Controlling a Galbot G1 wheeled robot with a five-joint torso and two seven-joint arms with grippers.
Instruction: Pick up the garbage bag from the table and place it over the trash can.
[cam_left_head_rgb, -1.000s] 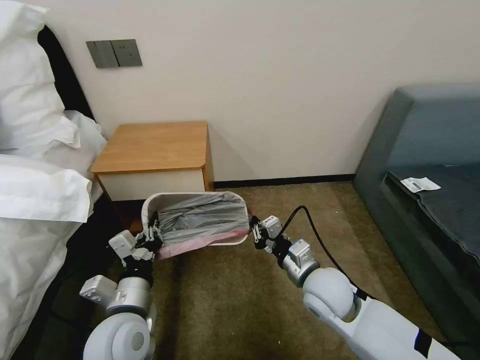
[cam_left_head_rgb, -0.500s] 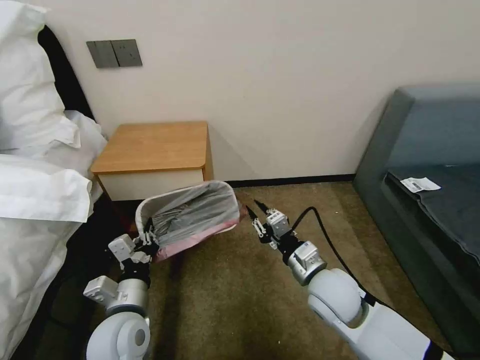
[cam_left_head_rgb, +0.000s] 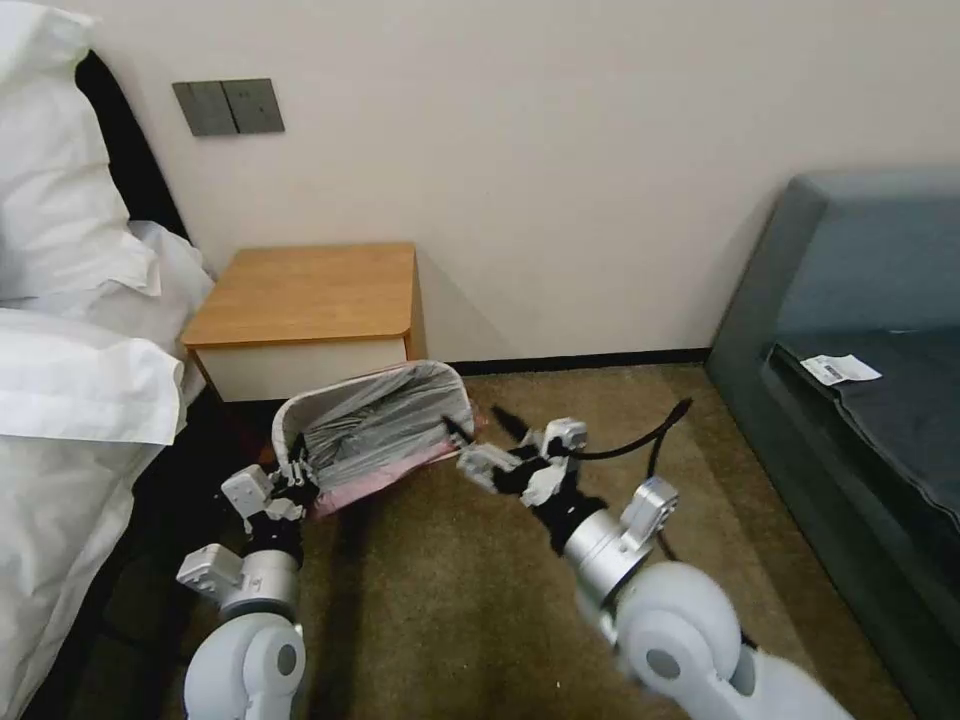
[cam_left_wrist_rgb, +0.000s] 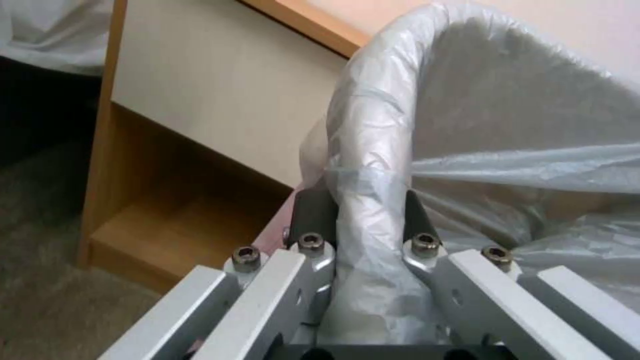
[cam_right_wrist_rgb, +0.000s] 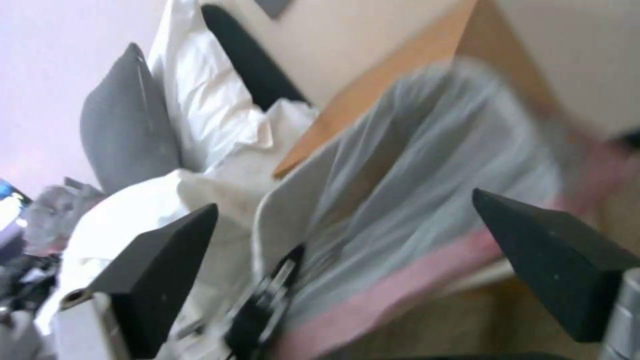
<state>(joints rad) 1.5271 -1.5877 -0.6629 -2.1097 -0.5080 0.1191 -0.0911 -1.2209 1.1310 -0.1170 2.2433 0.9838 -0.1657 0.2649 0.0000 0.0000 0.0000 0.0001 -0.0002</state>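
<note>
The bin (cam_left_head_rgb: 372, 432) is now swung a little so its right end is farther back, its mouth still facing up, where a second ago it was held level between both grippers in front of the table (cam_left_head_rgb: 305, 292). The bag (cam_left_head_rgb: 385, 435) already lines it, grey plastic folded over the rim with the pink band along the near edge, so the table top is bare and the task looks close to done. The left gripper (cam_left_head_rgb: 297, 480) is clamped on the bag-covered rim at the near left corner, and its wrist view shows both fingers (cam_left_wrist_rgb: 313, 215) pinching plastic and rim together; that grip appears to be what holds the bin. The right gripper (cam_left_head_rgb: 478, 432) has let go of the right rim it was touching a second ago, has rolled over, and now hangs just right of the bin with its fingers spread wide. Judging by this, the right edge of the bag may still need seating.
</note>
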